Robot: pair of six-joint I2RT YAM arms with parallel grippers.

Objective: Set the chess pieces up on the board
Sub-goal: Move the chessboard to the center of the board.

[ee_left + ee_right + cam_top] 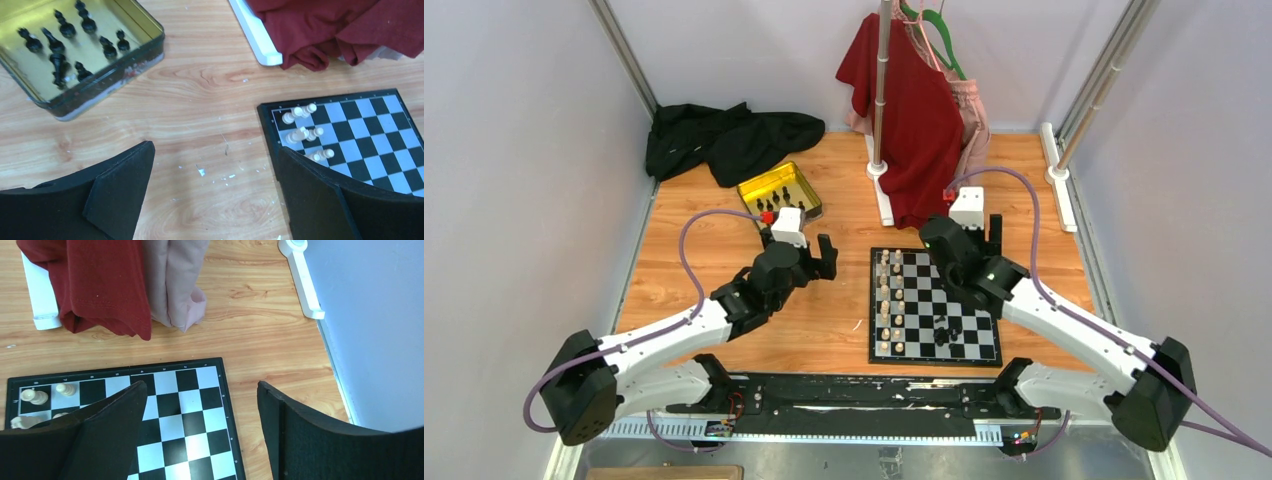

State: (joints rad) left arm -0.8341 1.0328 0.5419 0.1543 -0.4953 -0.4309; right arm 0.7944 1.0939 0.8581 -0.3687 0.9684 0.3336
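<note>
Some chess pieces — partly hidden

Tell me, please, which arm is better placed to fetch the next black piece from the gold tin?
Left, probably: the left end effector, open, hovers near the tin of black pieces; the right end effector is over the board's far right corner, farther away.

Before my arms, the wood table carries:
- Board, flat, at 4 o'clock.
- Tray at 10 o'clock, well apart from the board.
- Black cloth, heaped at 11 o'clock, far edge.
- White rack foot at 12 o'clock, red garment touching it.
- White flecks between tray and board.
</note>
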